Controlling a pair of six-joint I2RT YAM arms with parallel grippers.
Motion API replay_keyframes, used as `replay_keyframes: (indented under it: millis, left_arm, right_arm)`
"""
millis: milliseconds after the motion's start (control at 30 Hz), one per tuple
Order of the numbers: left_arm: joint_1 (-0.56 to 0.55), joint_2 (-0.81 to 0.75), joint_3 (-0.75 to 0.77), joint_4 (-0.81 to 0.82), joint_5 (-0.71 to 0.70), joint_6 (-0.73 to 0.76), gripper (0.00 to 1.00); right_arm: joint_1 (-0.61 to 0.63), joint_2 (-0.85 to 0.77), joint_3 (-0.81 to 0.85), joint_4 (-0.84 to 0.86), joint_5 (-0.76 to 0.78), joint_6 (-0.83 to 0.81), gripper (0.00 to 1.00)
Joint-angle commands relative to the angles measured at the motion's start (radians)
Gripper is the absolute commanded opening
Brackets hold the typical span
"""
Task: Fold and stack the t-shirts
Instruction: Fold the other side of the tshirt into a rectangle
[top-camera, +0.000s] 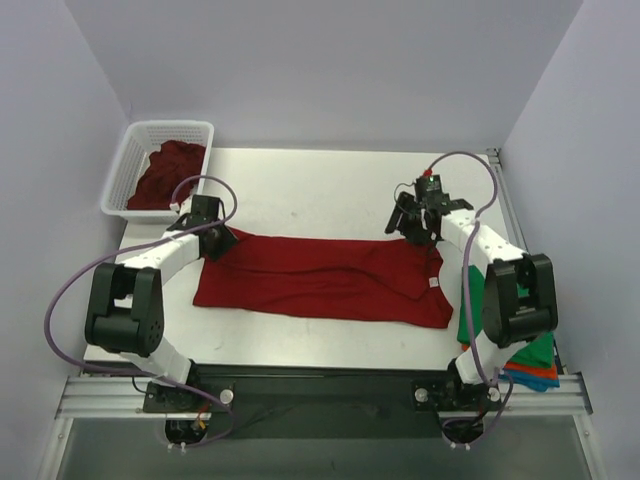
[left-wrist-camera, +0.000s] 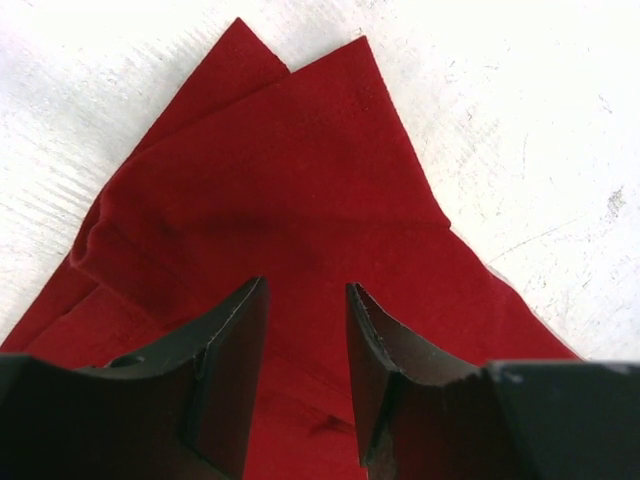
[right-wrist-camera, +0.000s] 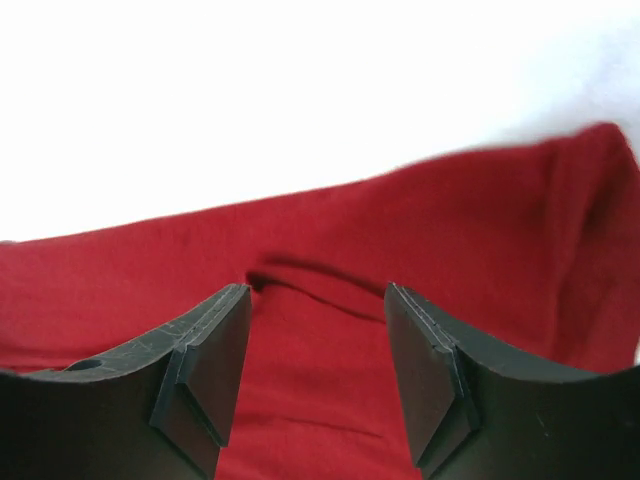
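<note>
Across the middle of the table (top-camera: 330, 185), a deep red t-shirt (top-camera: 320, 278) is lying flat in a long band running left to right, its near right corner reaching closest to the arm bases. Over its far left corner the left end effector (top-camera: 213, 238) is reaching down, and in the left wrist view its dark fingers (left-wrist-camera: 225, 360) are standing slightly parted with red cloth showing in the gap; two layered cloth corners are pointing away from them onto the white surface. Over the far right corner the right end effector (top-camera: 415, 228) is hanging with its fingers (right-wrist-camera: 430, 370) partly open above a small wrinkle in the fabric. Whether either pair of tips is touching the cloth cannot be told. At the far left of the table, a white lattice basket (top-camera: 128, 165) is holding more crumpled red shirts (top-camera: 168, 175). At the near right edge, partly hidden behind the right arm, a stack of green, orange and blue shirts (top-camera: 535, 368) is sitting.
</note>
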Motion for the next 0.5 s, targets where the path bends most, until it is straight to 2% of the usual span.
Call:
replay_keyframes:
  millis: [0, 300, 367, 433, 467]
  left_arm:
    - [-0.003, 0.007, 0.03, 0.052, 0.021, -0.015, 0.46]
    - [-0.003, 0.007, 0.045, 0.038, 0.027, -0.006, 0.45]
    - [-0.003, 0.002, 0.048, 0.038, 0.027, -0.002, 0.45]
    - [-0.003, -0.002, 0.048, 0.037, 0.027, -0.002, 0.45]
    - [-0.003, -0.004, 0.048, 0.035, 0.029, -0.001, 0.45]
  right_arm:
    - [0.032, 0.055, 0.08, -0.054, 0.042, -0.017, 0.56]
    - [0.15, 0.18, 0.143, -0.085, 0.127, 0.011, 0.56]
    - [0.168, 0.183, 0.141, -0.09, 0.144, 0.023, 0.51]
    - [0.173, 0.189, 0.14, -0.093, 0.144, 0.026, 0.43]
    - [0.178, 0.192, 0.141, -0.097, 0.144, 0.033, 0.34]
